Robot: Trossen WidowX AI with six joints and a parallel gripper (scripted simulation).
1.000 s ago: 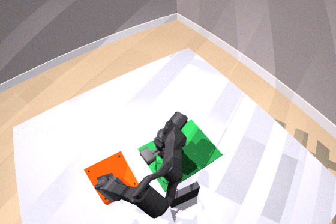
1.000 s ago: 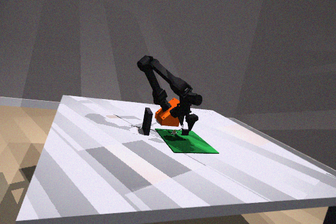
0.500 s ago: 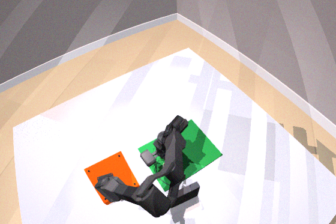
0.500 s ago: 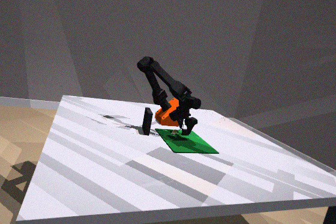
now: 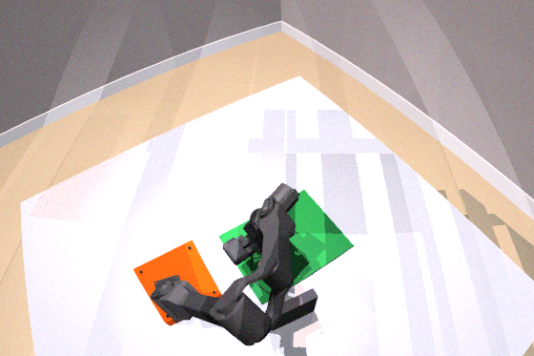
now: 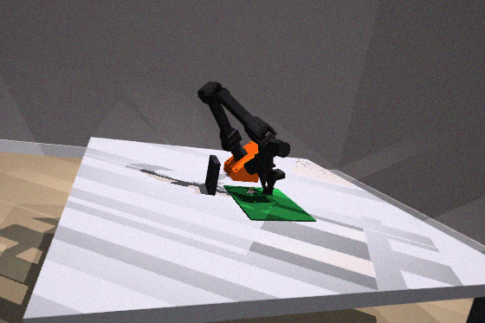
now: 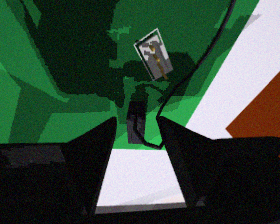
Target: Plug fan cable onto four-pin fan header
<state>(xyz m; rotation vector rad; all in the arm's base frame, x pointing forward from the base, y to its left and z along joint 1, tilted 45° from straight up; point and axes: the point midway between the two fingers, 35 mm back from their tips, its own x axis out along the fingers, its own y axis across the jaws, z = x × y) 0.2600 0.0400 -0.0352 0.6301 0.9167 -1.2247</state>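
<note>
The black plug (image 7: 133,131) lies at the board's edge in the wrist view, between the fingertips, with a gap on each side. The black cable (image 7: 197,70) loops from it up past the header. The four-pin header (image 7: 152,52) (image 6: 251,190), pale-edged with gold pins, is on the green board (image 5: 326,243) (image 6: 283,211) (image 7: 81,127); the plug is apart from it. My gripper (image 7: 137,120) (image 6: 268,192) is partly open, fingers low around the plug and not closed on it. In the top view the arm hides the plug and header.
A dark upright block (image 5: 296,310) (image 6: 212,176) stands beside the board. An orange plate (image 5: 176,265) (image 6: 244,171) (image 7: 266,115) under the arm's base lies on the board's other side. The white table (image 5: 215,184) (image 6: 143,236) carries everything. The arm casts shadow over the board.
</note>
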